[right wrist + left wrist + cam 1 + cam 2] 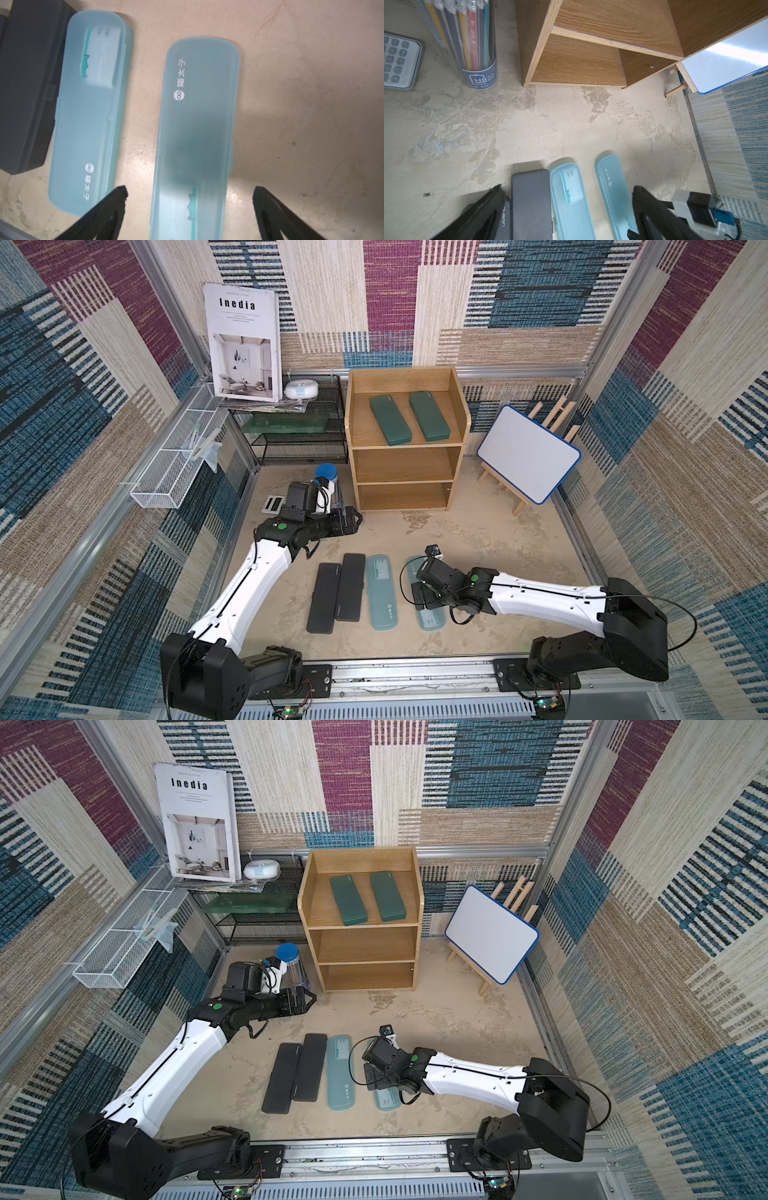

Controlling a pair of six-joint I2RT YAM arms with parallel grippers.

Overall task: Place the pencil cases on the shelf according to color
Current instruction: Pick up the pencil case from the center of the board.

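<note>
Six cases, all long, flat and round-cornered, come in three colours. The left pincer (354, 519) hangs released with its fingers spread wide and nothing between them. The shelf (405, 445), light-brown wood in three tiers, stands just past its tips. Nearer the robot than this pincer, the left black case (321, 599) and the right black case (350, 587), both matte, lie flat on the table edge to edge. Just beside them is the left blue case (380, 593), translucent, with a white card showing through its far end. The right blue case (197, 124) carries a white owl mark and lettering. It lies directly under the right pincer (190, 193), whose jaws stand wide on either side of it without touching. Well beyond that pincer, on the shelf's top tier, the left green case (390, 420) and the right green case (430, 416) lie side by side, dark and opaque.
</note>
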